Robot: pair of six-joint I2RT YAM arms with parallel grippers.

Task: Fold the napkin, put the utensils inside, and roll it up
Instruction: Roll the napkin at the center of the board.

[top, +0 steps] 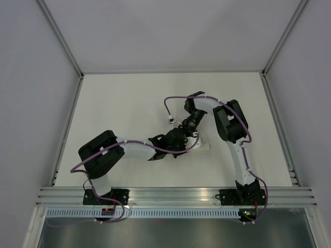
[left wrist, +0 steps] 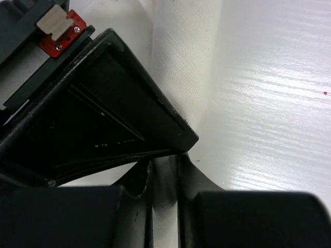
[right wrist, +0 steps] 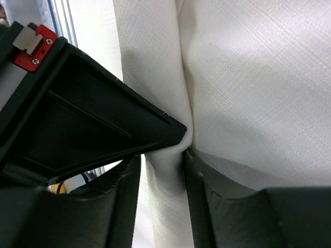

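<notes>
The napkin (top: 203,145) is a small white bundle at mid-table, mostly covered by both grippers; only its right end shows from above. My left gripper (top: 182,142) comes in from the left and is shut on a narrow strip of the napkin (left wrist: 183,57), which fills the gap between its jaws (left wrist: 164,199). My right gripper (top: 192,132) reaches down from behind. Its jaws (right wrist: 163,181) stand open round a fold of the napkin (right wrist: 248,77), with a bright gap beside the left finger (right wrist: 116,206). The utensils are hidden.
The off-white table (top: 129,103) is walled on three sides by grey panels. An aluminium rail (top: 176,195) runs along the near edge between the arm bases. Purple cables (top: 168,103) loop off both arms, one arching above the right wrist.
</notes>
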